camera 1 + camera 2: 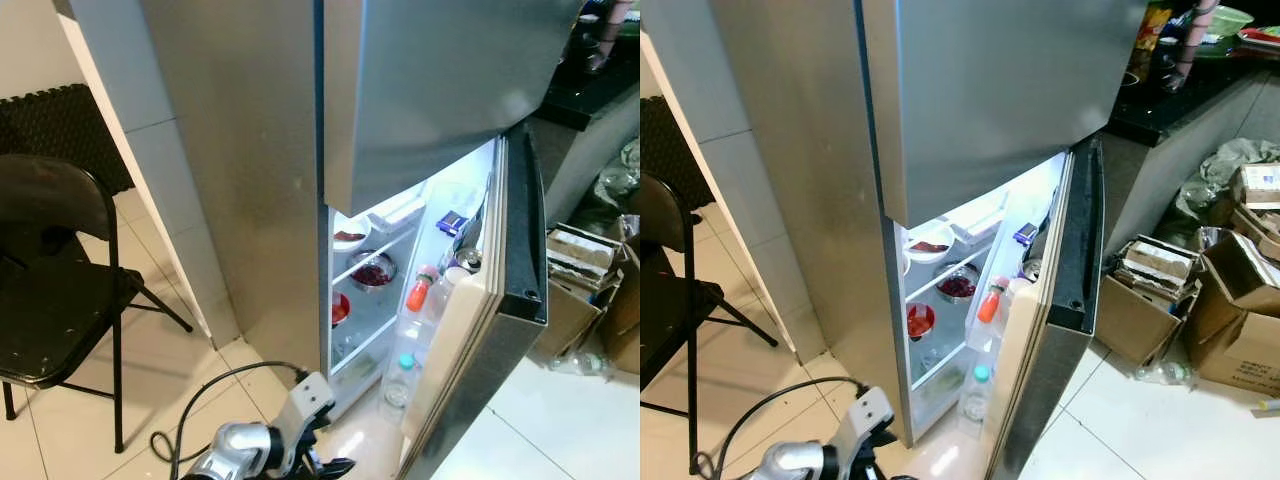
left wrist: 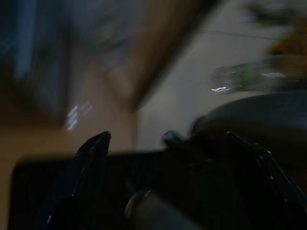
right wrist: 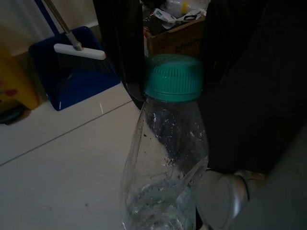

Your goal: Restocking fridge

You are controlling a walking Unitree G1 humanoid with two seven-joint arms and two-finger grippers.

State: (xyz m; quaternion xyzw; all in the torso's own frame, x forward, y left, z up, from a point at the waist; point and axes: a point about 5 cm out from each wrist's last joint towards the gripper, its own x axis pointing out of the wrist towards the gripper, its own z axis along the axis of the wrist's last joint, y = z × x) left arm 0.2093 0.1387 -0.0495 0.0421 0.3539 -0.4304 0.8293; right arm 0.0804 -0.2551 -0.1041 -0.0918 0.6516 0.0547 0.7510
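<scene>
Fridge door stands open for loading; right end effector clamps a green-capped bottle, left end effector apparently spread, empty.

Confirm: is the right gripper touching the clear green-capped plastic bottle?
Touching. Right wrist view shows the right gripper with black fingers flanking the clear green-capped plastic bottle, pressed against its neck.
</scene>
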